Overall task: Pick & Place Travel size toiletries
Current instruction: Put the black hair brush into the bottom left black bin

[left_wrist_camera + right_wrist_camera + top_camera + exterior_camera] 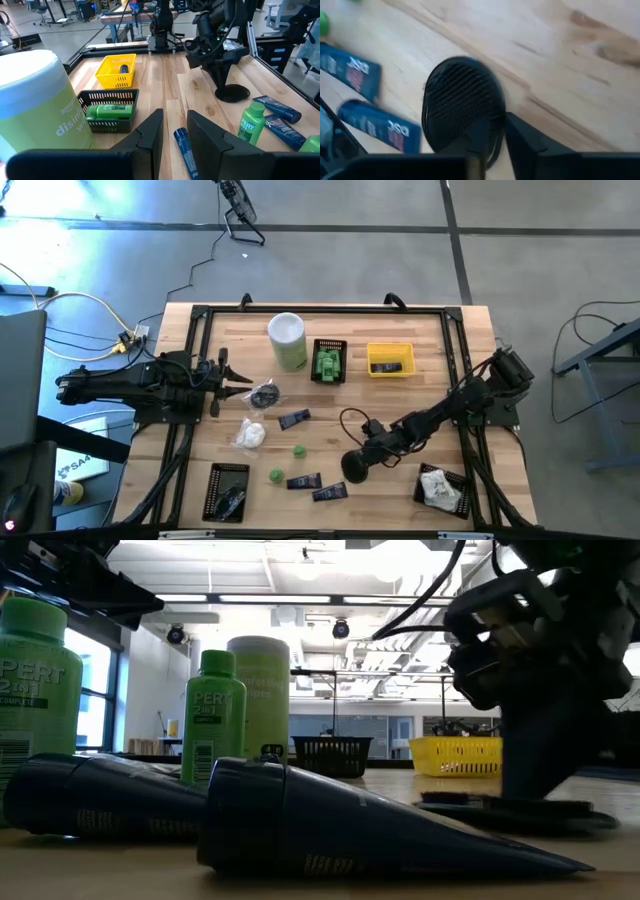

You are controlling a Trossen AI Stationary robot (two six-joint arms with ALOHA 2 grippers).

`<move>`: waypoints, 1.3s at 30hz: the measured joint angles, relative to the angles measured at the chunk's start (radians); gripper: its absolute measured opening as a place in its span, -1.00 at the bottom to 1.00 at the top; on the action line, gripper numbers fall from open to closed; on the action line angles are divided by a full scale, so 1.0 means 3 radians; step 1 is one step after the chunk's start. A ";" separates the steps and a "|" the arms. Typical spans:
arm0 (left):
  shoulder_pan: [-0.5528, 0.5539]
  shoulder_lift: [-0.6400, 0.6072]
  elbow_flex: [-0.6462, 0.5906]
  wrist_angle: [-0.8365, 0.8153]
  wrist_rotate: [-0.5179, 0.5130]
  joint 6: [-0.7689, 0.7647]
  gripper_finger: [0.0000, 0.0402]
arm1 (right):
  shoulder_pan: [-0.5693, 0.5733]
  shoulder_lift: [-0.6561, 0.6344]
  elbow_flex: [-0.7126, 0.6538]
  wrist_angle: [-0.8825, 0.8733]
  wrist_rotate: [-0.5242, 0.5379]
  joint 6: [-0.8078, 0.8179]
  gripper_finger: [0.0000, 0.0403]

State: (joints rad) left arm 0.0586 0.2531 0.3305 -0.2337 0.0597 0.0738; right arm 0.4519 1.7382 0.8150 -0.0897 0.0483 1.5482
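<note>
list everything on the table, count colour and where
canister: 1, white and green, far side, left of centre
mesh baskets: 4; black with green bottles, yellow with a dark item, black near left, black near right with a white packet
navy tubes: 3; one centre, two near edge
green bottles: 2, standing, centre-near
white packet: 1, left of centre
dark round piece: 1, by left gripper
dark mesh disc: 1, at right gripper
left gripper: parked left
right gripper: closing on the disc
</note>
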 joint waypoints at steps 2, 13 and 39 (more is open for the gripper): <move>0.0001 0.0000 0.0000 -0.0001 0.0000 0.0000 -0.58 | 0.0001 0.0002 0.0000 0.0004 0.0033 -0.0038 -0.93; 0.0000 0.0000 0.0000 -0.0001 -0.0009 -0.0001 -0.58 | 0.0001 -0.0004 -0.0005 0.0128 0.0012 -0.0214 -0.99; 0.0000 0.0000 0.0000 0.0002 -0.0005 -0.0003 -0.58 | 0.0050 -0.0354 -0.0004 0.0395 0.0160 -0.0366 -0.99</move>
State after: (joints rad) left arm 0.0586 0.2531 0.3305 -0.2330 0.0582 0.0731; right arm 0.4670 1.6321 0.8139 0.0288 0.0963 1.4383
